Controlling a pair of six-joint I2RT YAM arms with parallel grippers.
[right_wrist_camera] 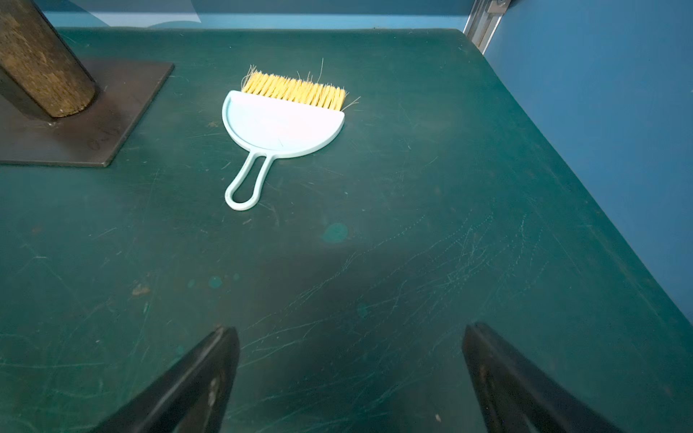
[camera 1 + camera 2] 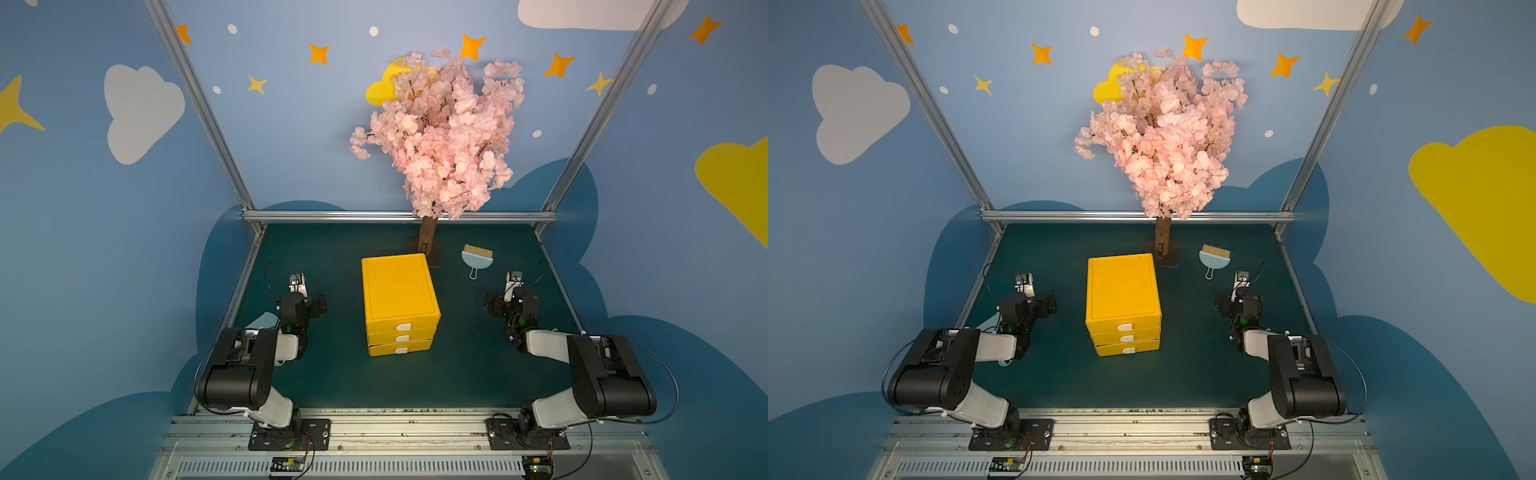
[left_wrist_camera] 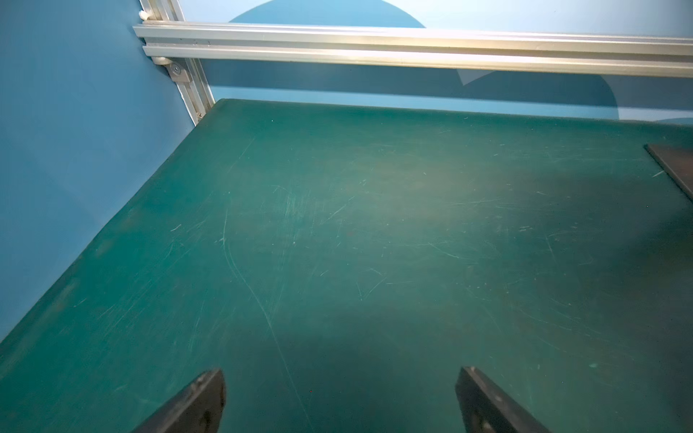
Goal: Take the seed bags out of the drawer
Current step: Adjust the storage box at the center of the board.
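drawer [image 2: 386,325] is shut, bench [image 2: 332,374] centre | left jaws are spread empty, 9 o'clock | right jaws are spread empty, 3 o'clock | brush [image 2: 477,260] is laid, 1 o'clock

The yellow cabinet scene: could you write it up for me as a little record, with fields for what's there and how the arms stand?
Cabinet: yellow, three drawers, mid-table
Drawer: top one, shut
Seed bags: none in view
Brush: light blue, flat on the table, beyond the right arm
Tree: pink blossoms, behind the cabinet
Left jaws: open, holding nothing, apart from the cabinet
Right jaws: open, holding nothing, short of the brush
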